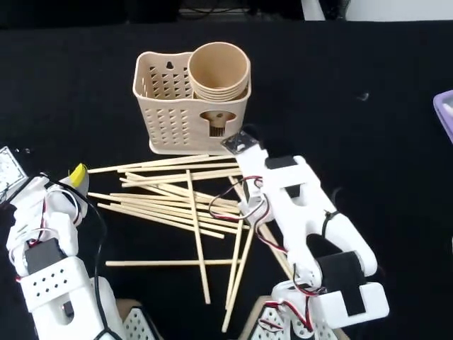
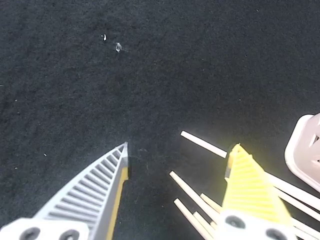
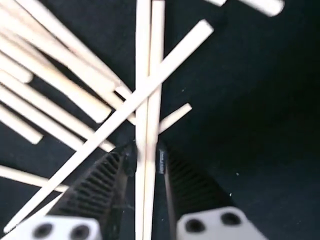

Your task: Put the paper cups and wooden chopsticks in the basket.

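Observation:
A beige perforated basket stands at the back of the black table, with a stack of paper cups inside its right end. Several wooden chopsticks lie scattered in front of it. My right gripper is down among them, its black fingers shut on a pair of chopsticks lying side by side. My left gripper hangs open over bare cloth at the left end of the pile. Its yellow finger is just over the chopstick tips, and nothing lies between the fingers.
The right arm covers the right part of the pile. A basket corner shows beside the left gripper. A purple object sits at the table's right edge.

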You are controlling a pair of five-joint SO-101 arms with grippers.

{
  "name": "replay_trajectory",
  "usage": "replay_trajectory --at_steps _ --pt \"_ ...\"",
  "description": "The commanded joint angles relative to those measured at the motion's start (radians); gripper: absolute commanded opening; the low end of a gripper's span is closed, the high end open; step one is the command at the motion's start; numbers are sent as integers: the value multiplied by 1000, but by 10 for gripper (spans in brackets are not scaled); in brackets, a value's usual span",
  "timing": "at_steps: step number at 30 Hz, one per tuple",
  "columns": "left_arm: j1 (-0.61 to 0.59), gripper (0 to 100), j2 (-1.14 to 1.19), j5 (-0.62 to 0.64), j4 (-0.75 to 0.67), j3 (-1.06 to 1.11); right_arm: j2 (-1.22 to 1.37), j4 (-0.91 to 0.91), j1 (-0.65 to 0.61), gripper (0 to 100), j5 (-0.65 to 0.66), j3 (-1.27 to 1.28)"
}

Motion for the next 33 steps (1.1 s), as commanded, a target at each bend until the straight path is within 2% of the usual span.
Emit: replay_trajectory --at_steps 1,7,15,18,23,27,33 --pt "2 314 -15 3 -21 -33 -35 74 -15 11 31 -15" --pt "2 314 -15 3 -21 -33 -214 199 49 11 72 -99" --pt "2 314 -15 3 -21 -35 -292 207 118 11 166 -77" --pt "4 314 -15 3 -21 -35 -292 170 87 11 183 -4" --pt "2 314 -15 3 -21 -33 -292 55 -43 15 180 128" --pt "2 314 -15 3 -21 -33 -292 15 -64 24 180 159" --pt "2 314 -15 3 -21 -33 -292 11 -64 159 180 160"
